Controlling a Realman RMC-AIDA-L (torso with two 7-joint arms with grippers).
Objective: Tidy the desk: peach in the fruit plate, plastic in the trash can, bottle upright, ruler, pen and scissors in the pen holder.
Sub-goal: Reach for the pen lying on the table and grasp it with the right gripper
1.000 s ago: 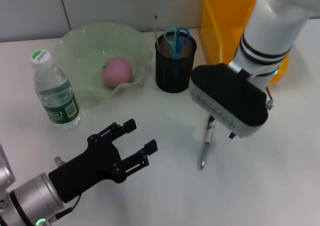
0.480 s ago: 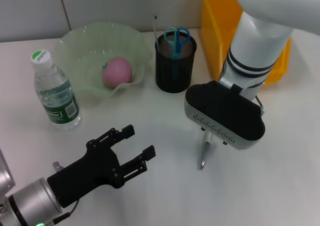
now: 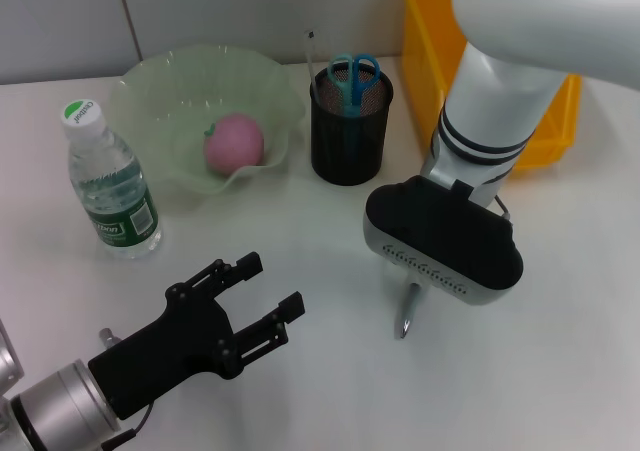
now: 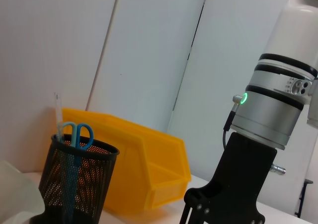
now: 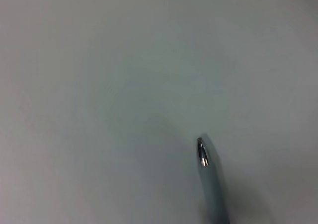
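We judge the pen (image 3: 407,311), lying near the pen holder (image 3: 349,131), light, stiff and slippery, best pinched mid-barrel by our right gripper (image 3: 441,241), whose finger spread we cannot tell.

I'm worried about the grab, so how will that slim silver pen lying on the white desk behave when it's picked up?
The slim silver pen looks rigid and light. Its round, glossy barrel may roll on the white desk or slip between the jaws. The right gripper hangs right above it.
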